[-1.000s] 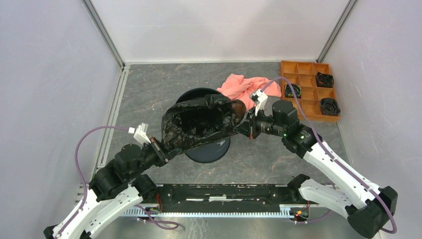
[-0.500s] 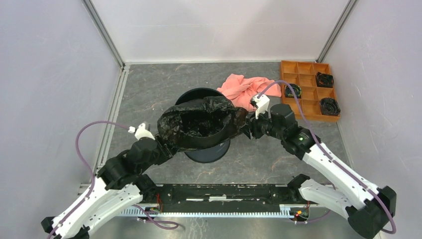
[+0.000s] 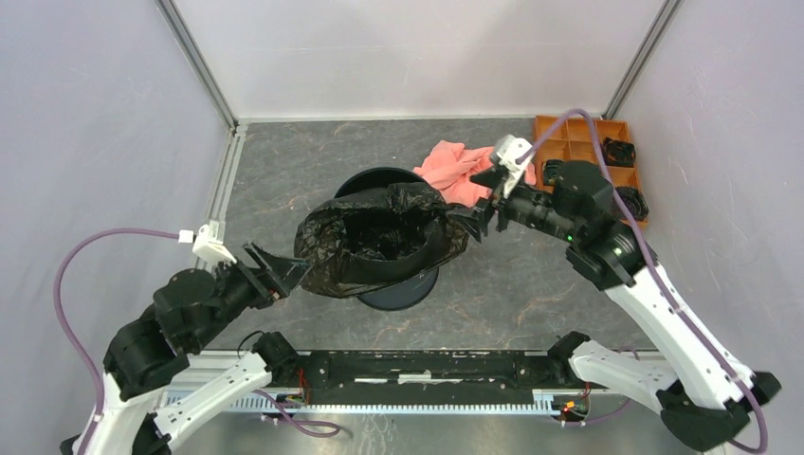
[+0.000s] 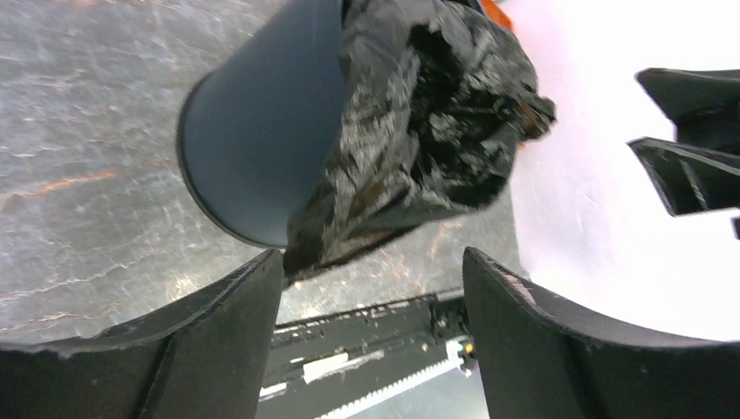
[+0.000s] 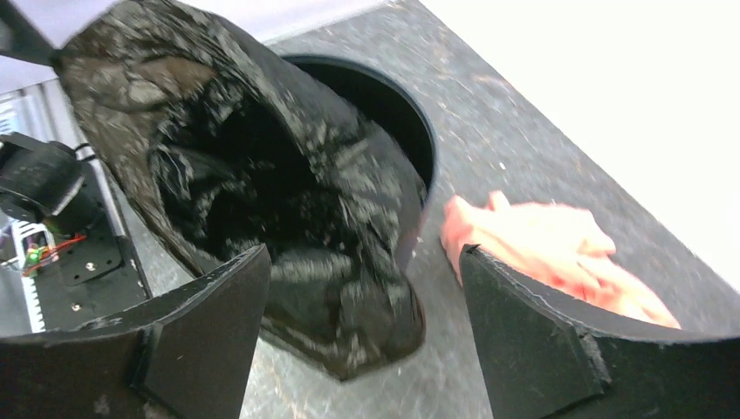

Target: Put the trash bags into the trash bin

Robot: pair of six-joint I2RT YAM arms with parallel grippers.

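Two grippers stood with their jaws spread wide, and neither one held anything. Nearest, beyond the black rail [image 3: 427, 365] at the table's front edge, the left gripper [image 3: 289, 277] pointed at the left end of the bag [image 3: 379, 242]. In the left wrist view the left gripper [image 4: 373, 262] framed the bag [image 4: 419, 131] from below, and the lowest fold hung just beside one fingertip; whether they touched could not be told. The bag lay slumped over the near side of the bin [image 3: 379, 175], its mouth gaping upward and its bulk sagging out past the rim toward the front and left, not down inside. The bin stood upright near the middle of the table [image 3: 284, 171], its far rim uncovered. The right gripper [image 3: 482, 218] hung at the bag's right end, close to the crumpled plastic; from the right wrist the right gripper [image 5: 365, 262] showed the bag [image 5: 262, 175] between its fingers with a gap only on the right, and the bin [image 5: 393, 105] behind it. Bare table ran from the bin to the left wall and forward to the rail. Just past the bin on the right lay a pink cloth [image 3: 455, 171], nearly against it. Farther right an orange tray [image 3: 607, 125] sat in the back corner, against the walls [image 3: 427, 57].
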